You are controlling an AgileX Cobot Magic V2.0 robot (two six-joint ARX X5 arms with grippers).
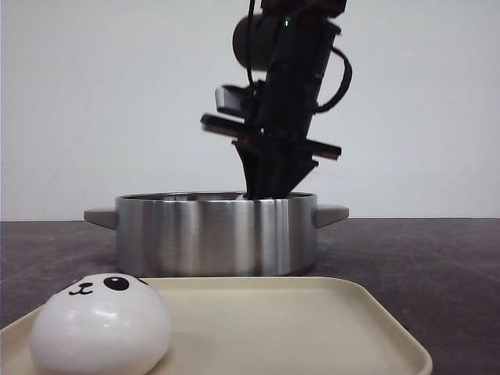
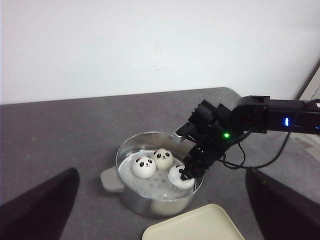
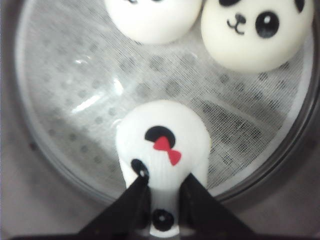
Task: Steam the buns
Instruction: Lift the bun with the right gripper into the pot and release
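Observation:
One panda bun [image 1: 101,324] sits at the near left of the cream tray [image 1: 312,328]. The steel pot [image 1: 215,234] stands behind the tray. In the left wrist view two buns [image 2: 145,166] [image 2: 163,157] sit face up in the pot [image 2: 112,179]. My right gripper [image 3: 164,200] is shut on a third bun [image 3: 162,145] with a red bow, low inside the pot near its rim. It also shows in the front view [image 1: 269,183] and the left wrist view [image 2: 189,172]. My left gripper [image 2: 161,172] is open and empty, high above and back from the pot.
A white perforated steamer cloth [image 3: 75,100] lines the pot's floor. The pot has grey side handles [image 1: 100,217]. The dark grey table [image 1: 437,266] runs to a white wall. The right arm's cables [image 2: 260,160] hang beside the pot.

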